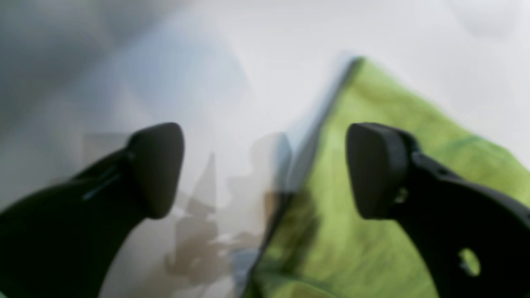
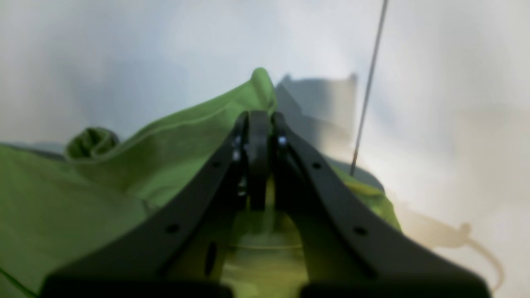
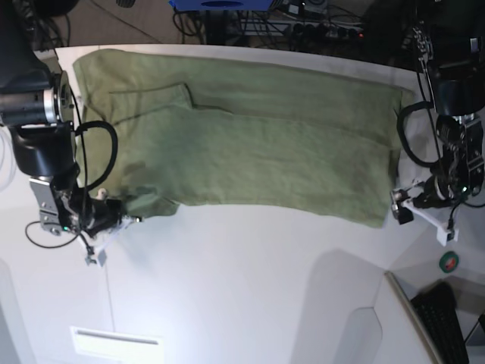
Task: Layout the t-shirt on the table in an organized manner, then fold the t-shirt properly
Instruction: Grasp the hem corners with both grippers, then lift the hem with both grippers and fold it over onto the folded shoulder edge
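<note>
A: What was seen nearest the front edge of the table?

B: Bare white surface was seen there. Just beyond it, toward the left edge as the base view has it, the right gripper was found closed, its jaws pressed together on the near left corner of the t-shirt.

A: And the left gripper?

B: It was seen at the shirt's near right corner, by the table's right edge, with the jaws spread wide and nothing held between them. In the left wrist view, one fingertip was placed over the green cloth and the other over bare table, the shirt's edge passing between them.

A: How was the shirt laid?

B: It was spread flat across the far half of the table, its long axis running left to right, parallel to the far edge. A folded layer was seen lying over the near part. Which end held the neck could not be told.
</note>
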